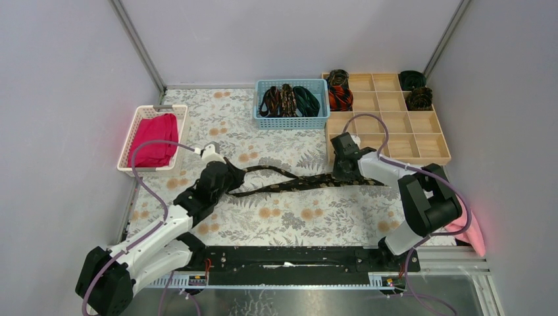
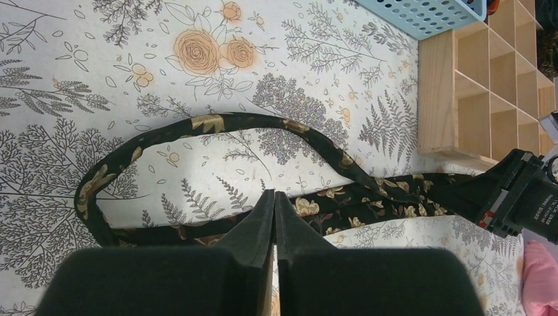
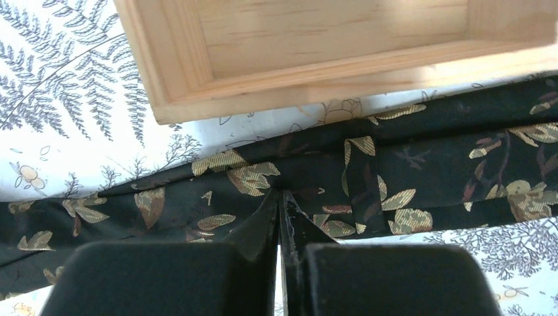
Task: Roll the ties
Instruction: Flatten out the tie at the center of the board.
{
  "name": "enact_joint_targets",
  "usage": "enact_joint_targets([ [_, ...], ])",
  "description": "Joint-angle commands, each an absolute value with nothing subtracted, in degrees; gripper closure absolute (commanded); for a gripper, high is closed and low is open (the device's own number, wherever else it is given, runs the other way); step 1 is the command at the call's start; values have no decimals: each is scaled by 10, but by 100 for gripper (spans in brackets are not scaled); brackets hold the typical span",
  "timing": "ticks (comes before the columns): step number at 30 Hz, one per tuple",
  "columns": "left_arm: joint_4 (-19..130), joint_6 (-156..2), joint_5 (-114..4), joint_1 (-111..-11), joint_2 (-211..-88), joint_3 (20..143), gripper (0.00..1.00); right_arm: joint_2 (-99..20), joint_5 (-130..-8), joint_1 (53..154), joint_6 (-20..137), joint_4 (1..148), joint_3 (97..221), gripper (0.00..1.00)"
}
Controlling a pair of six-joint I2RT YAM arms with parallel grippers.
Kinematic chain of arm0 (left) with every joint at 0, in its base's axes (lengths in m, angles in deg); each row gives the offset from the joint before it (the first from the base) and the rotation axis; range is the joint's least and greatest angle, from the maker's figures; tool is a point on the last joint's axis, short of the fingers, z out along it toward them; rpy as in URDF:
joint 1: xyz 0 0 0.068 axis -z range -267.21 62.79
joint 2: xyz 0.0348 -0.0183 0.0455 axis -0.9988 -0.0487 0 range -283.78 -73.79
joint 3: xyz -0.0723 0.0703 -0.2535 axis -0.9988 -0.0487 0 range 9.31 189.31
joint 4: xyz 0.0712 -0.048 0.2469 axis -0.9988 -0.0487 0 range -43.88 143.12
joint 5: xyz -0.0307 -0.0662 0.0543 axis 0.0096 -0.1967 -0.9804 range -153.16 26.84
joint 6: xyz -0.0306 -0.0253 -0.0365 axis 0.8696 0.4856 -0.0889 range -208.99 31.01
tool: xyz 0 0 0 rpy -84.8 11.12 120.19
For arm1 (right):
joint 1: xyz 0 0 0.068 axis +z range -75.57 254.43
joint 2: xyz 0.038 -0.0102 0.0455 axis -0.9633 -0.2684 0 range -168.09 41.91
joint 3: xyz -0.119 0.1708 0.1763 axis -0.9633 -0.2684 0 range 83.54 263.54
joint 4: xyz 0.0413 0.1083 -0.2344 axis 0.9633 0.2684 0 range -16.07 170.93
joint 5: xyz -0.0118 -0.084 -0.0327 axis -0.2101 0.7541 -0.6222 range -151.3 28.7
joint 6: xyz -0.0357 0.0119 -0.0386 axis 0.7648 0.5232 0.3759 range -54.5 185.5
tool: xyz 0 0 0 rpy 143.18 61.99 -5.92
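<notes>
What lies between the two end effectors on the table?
The black, gold-flecked tie runs from the left end effector to the right end effector over the floral cloth; the top view shows it.

A long black necktie with gold-brown leaves point(image 1: 296, 184) lies flat, stretched left to right across the middle, its narrow part looped back at the left. Three bunched loose ties point(image 1: 289, 100) stand far centre. Four rolled coils point(image 1: 340, 99) sit far right.

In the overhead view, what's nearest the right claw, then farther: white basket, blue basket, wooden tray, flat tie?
1. flat tie, touching the right claw
2. wooden tray, just behind it
3. blue basket, back centre
4. white basket, far left
</notes>
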State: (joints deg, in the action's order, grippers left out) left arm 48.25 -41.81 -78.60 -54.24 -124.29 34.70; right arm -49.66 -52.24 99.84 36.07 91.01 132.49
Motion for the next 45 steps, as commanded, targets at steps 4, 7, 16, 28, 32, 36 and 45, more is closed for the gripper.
enact_joint_targets([
  [4,523,-422,-771,-540,-1231,327,94,-469,-433,952,310,1002,1283,93],
  [7,527,-421,-765,-540,-1231,321,94,-439,-429,917,305,1006,1261,92],
  [16,529,-422,-764,-540,-1239,314,94,-399,-462,901,362,1000,1285,91],
  [28,493,-408,-790,-556,-1256,360,85,-363,-522,1059,424,989,1439,70],
  [32,476,-399,-757,-583,-1250,370,85,-443,-565,1072,474,973,1497,68],
  [36,414,-392,-771,-593,-1205,402,86,-560,-564,1100,528,976,1571,68],
  [45,322,-427,-805,-595,-1126,491,71,-684,-546,1156,594,979,1662,62],
])
